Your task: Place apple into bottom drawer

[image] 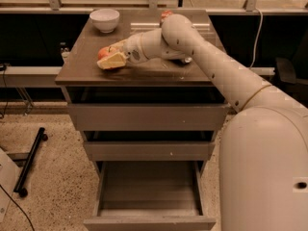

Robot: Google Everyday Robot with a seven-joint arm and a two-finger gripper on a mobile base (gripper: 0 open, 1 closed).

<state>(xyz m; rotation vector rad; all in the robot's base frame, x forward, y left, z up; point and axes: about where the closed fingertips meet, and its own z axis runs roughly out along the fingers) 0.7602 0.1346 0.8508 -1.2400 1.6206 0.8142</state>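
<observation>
- The step in hand is the pick-up: the pincer (113, 57) is down at the apple (103, 52), reached in from the right across the counter (82, 67).
- The apple sits on the left part of the counter, toward the front edge. Its red-orange skin shows just left of and behind the pincer's pale yellow tip, which meets it.
- I cannot tell whether the pincer is clenched on the apple or only set against it. The contact is hidden by the pincer's own body.
- The apple looks to be resting on the counter, not lifted, so the carry has not yet begun.
- The bottom drawer (149, 189) is pulled out below, its box bare and open to the top. The two shallower drawers above it are pushed in.
- The next move calls for a sure hold first, since a round apple can roll out of a loose grasp.
- After that comes a lift clear of the counter, a swing out past its front edge, and a descent in front of the closed drawers into the open box.
- The release is best made low, so the apple does not bounce or roll.
- A white bowl (104, 19) stands at the back left of the counter, well apart from the apple and out of the likely path.
- No brand, label or writing can be read on anything in view.
</observation>
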